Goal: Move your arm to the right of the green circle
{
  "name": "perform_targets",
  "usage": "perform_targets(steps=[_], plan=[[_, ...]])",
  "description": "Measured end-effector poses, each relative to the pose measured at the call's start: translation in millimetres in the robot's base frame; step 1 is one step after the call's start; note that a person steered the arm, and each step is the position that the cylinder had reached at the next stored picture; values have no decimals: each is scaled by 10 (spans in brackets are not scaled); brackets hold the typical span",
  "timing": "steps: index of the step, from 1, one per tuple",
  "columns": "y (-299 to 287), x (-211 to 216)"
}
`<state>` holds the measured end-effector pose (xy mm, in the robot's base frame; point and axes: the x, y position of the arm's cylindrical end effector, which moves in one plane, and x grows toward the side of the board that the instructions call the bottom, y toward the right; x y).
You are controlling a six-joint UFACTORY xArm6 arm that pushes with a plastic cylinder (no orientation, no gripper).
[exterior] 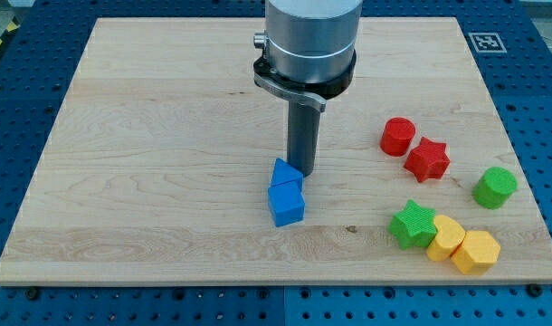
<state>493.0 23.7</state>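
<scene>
Nearest, two yellow blocks [461, 244] sit beside a green star [413, 224]; the green circle [494, 187] lies far right; my tip [302, 171], a bare rod holding nothing, touches blue blocks [286, 193] centrally.

Green circle [494, 187] — upright, seemingly — near board's right edge.

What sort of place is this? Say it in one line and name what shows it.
Probably a robotics lab bench: a wooden board sits on a blue perforated table, a printed marker tag marks its corner, and my tip rests by small blue blocks.
</scene>
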Motion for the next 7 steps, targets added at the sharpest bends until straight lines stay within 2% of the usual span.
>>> perform_targets(steps=[3,7], plan=[[155,0],[758,199]])
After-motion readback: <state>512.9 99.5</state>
